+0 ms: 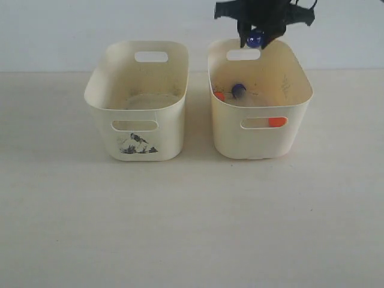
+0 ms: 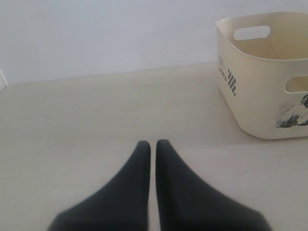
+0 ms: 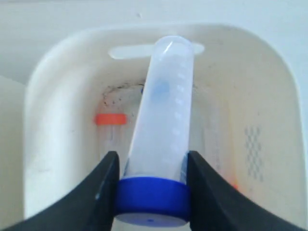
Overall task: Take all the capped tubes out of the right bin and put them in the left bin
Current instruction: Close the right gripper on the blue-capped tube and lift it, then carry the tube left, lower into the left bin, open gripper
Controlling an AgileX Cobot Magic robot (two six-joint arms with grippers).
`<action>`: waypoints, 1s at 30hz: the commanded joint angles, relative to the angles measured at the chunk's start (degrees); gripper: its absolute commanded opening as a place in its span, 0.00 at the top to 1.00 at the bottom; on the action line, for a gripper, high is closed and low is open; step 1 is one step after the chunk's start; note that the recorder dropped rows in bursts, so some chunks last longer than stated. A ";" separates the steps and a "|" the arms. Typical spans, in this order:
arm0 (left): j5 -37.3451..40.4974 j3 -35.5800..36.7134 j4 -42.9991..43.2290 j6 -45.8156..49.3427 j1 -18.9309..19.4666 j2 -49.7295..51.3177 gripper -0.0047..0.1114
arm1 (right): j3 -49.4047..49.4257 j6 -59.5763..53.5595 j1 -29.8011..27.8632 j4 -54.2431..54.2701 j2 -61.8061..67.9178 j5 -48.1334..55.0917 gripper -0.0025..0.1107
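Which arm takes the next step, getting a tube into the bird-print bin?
Right. The right hand grips the blue-capped tube above the right bin; the left hand is shut and empty beside the left bin.

Exterior: frontal, raised. Right wrist: close over right bin (image 3: 57, 125). Left wrist: low, left bin (image 2: 255, 101).

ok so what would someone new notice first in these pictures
First comes the blue-capped tube clamped in the right gripper, hanging over the back rim of the plain right bin. Next are the orange and blue caps of the other tubes lying down in that bin, while the bird-print left bin beside it shows no tubes.
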 commanded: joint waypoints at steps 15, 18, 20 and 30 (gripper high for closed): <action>-0.54 -0.21 -0.64 -0.66 0.06 -0.10 0.92 | -0.08 -3.70 8.54 15.90 -3.72 -3.25 0.98; -0.54 -0.21 -0.64 -0.66 0.06 -0.10 0.92 | -0.08 -3.70 9.53 16.43 -2.21 -3.01 0.98; -0.54 -0.21 -0.64 -0.66 0.06 -0.10 0.92 | -0.08 -4.03 9.65 16.46 -1.54 -2.42 0.98; -0.54 -0.21 -0.64 -0.66 0.06 -0.10 0.92 | -0.08 -9.53 10.79 20.67 -1.03 -0.64 0.98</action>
